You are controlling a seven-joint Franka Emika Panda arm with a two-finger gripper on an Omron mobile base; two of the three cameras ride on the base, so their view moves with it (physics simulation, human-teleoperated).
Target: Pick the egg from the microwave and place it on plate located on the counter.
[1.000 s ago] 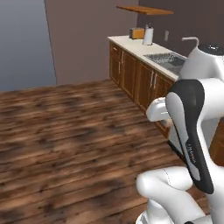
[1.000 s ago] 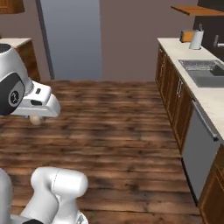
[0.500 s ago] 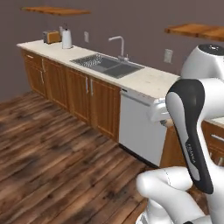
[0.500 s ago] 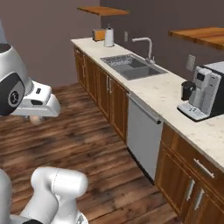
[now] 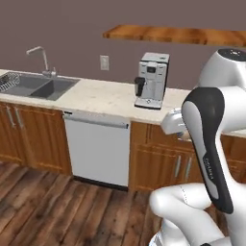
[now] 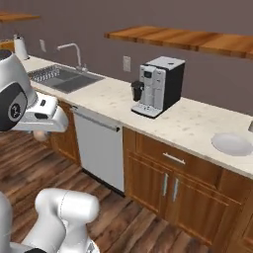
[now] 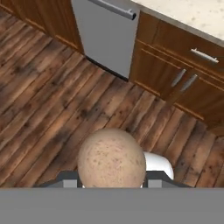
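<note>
I am holding the egg [image 7: 112, 158], a tan-brown speckled oval, pinched between my jaws, with my gripper [image 7: 112, 180] hanging over the dark plank floor [image 7: 52, 100] in front of the wooden cabinets [image 7: 183, 83]. In the right base view the egg [image 6: 41, 135] is peeking out as a small tan bulge under my white hand, well apart from the counter [image 6: 197, 123].

The plate [image 6: 232, 144], a plain white shallow round, is sitting bare on the beige speckled stone near the right end of the counter, nothing lying in it. A boxy silver-and-black coffee machine [image 6: 157, 86] is standing upright on the same counter, well to the left of the plate. Farther left a stainless double sink [image 6: 64, 79] is set into the stone, with a curved chrome faucet [image 6: 74, 53] rising behind it; I cannot tell whether anything is lying in its basins, though in the left base view a wire rack [image 5: 6, 81] is showing at the sink's far edge. A white paper-towel roll [image 6: 21, 48] is standing at the far left end.

Below the stone, a flat grey dishwasher [image 6: 101, 150] with a long bar handle is sitting between reddish-brown cabinet doors with slim metal pulls. A wooden shelf [image 6: 183, 40] is running along the mauve wall [image 6: 99, 20] above the counter.
</note>
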